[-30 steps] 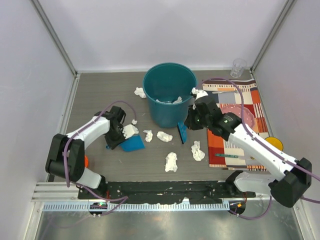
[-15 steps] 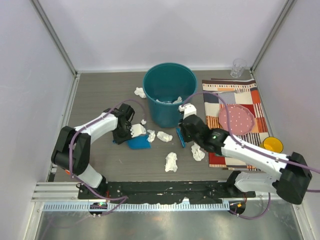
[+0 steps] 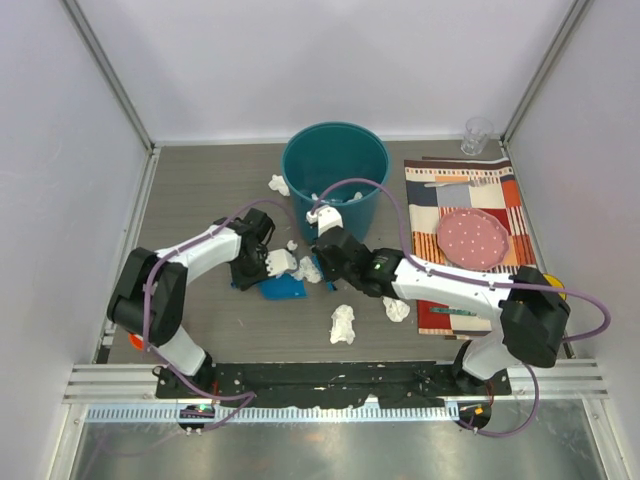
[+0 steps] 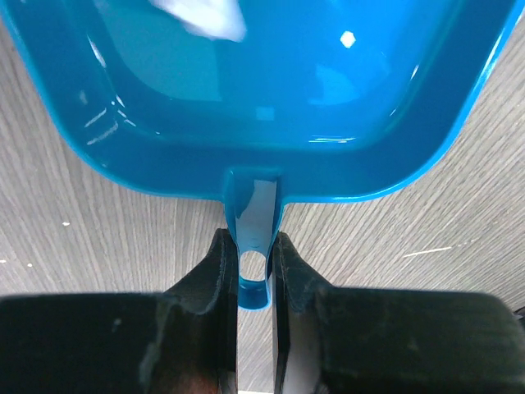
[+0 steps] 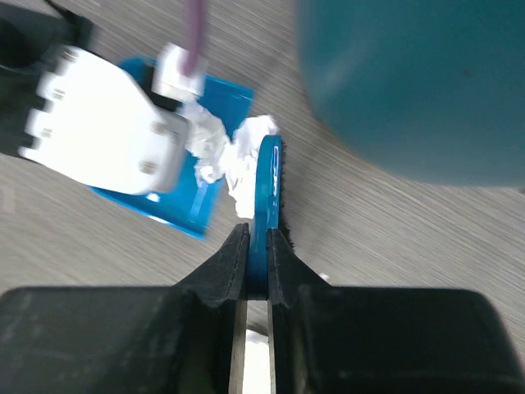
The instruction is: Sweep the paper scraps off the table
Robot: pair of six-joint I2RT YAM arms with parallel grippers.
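Note:
Small white paper scraps lie on the dark table (image 3: 200, 190): one beside the bin (image 3: 280, 184), two in front (image 3: 343, 323) (image 3: 397, 309). Other paper scraps (image 3: 308, 268) (image 5: 246, 156) are bunched at the mouth of a blue dustpan (image 3: 283, 287) (image 5: 205, 197). My left gripper (image 3: 250, 268) (image 4: 254, 263) is shut on the dustpan's handle (image 4: 253, 238). The pan (image 4: 262, 98) lies flat ahead of it with a scrap (image 4: 205, 16) inside. My right gripper (image 3: 325, 262) (image 5: 256, 246) is shut on a blue brush (image 5: 268, 180), which presses against the scraps.
A teal bin (image 3: 335, 175) (image 5: 426, 82) with paper inside stands just behind the brush. At the right lies a striped placemat (image 3: 500, 195) with a pink plate (image 3: 473, 237) and a teal utensil (image 3: 455, 313). A clear glass (image 3: 477, 135) stands at the back right.
My right arm has swung left with the brush, from the bin's right front to the dustpan, pushing scraps along. The left gripper and pan have edged right.

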